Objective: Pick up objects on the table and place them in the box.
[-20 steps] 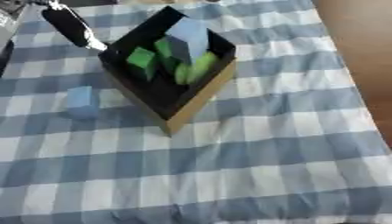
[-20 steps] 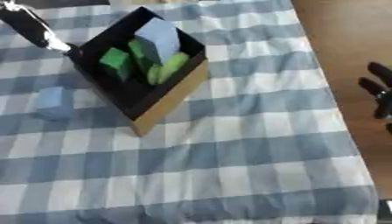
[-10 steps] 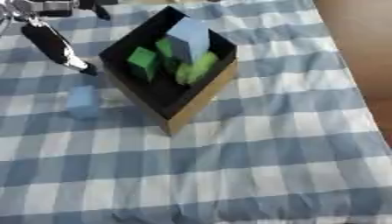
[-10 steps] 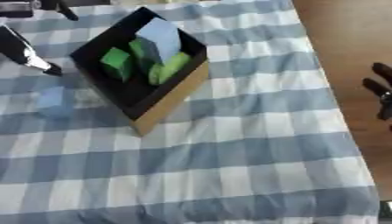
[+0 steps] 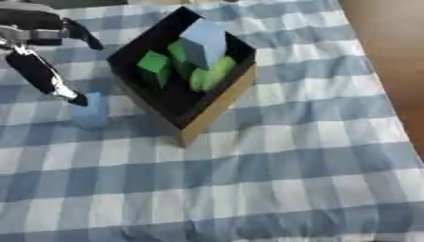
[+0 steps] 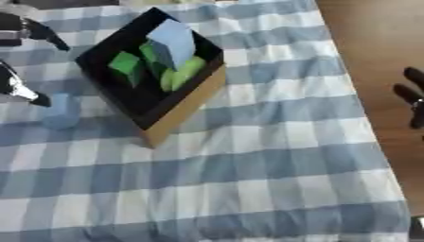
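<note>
A box (image 5: 214,111) with black inside and tan outer walls stands on the checked cloth. In it lie green blocks (image 5: 155,66) and a pale blue block (image 5: 204,41). To the box's left a light blue block (image 5: 89,110) stands on the cloth. My left hand (image 5: 37,71) hovers just above and left of that block with fingers spread straight; one fingertip (image 5: 77,99) is close to its top, and whether it touches I cannot tell. My right hand (image 6: 412,98) shows at the right edge, off the cloth, fingers relaxed.
The blue and white checked tablecloth (image 5: 273,175) lies on the table. The cloth's right edge (image 5: 389,108) runs down the right side, with brown table top (image 6: 373,42) beyond it.
My left hand has moved away from the box's left corner, going left and down to the light blue block. The blocks and the box have stayed put.
</note>
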